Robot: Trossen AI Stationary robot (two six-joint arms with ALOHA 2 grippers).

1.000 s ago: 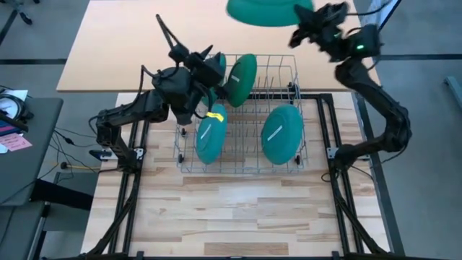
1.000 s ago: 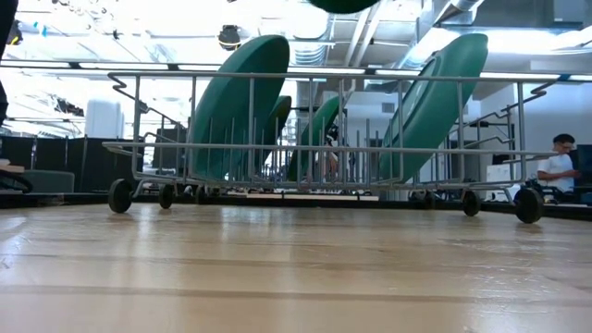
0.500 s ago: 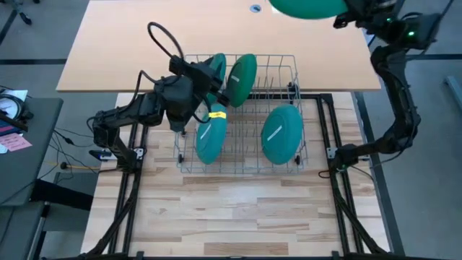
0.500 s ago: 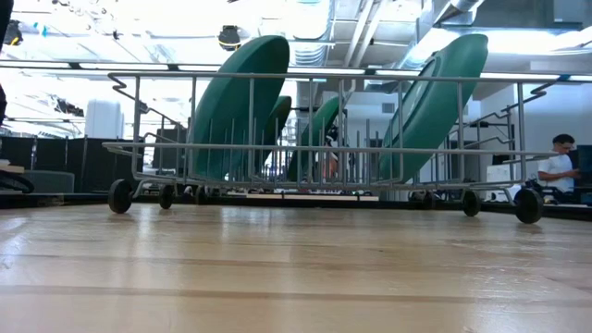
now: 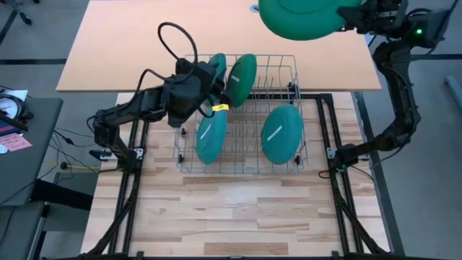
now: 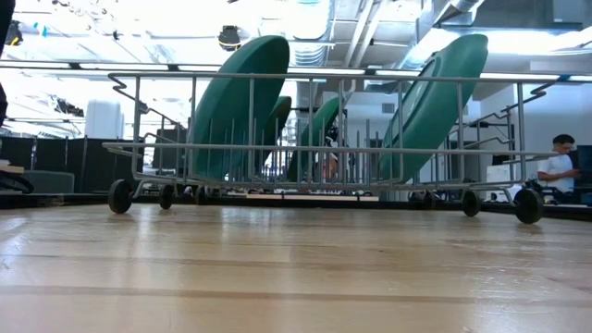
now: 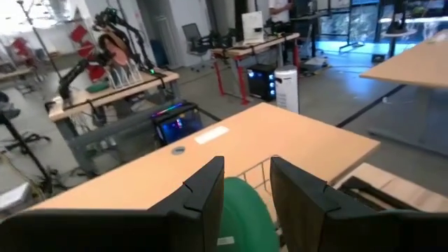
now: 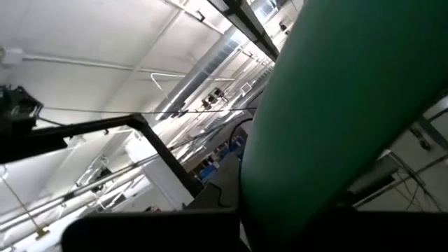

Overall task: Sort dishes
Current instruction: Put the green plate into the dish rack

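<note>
High view: a wooden table (image 5: 238, 217) holds the wire rack (image 5: 242, 115) at centre; right gripper (image 5: 354, 16), upper right, pinches a green plate (image 5: 299, 18). Keep it level while carrying. Left wrist view: left gripper (image 7: 245, 183) is empty, with a racked plate (image 7: 241, 217) beyond its fingers.

- My two dark fingers (image 7: 210, 192) stand apart, with a green plate (image 7: 241, 213) beyond them.
- The plate's rim shows through the gap between them; my pads do not touch it.
- Thin rack wires (image 7: 260, 173) show just behind the plate.
- Beyond lies a pale tabletop (image 7: 231, 150) with a small round grommet (image 7: 178, 150).
- Farther off, a white cylinder (image 7: 286, 87) stands on the floor, near desks and a chair (image 7: 193, 38).
</note>
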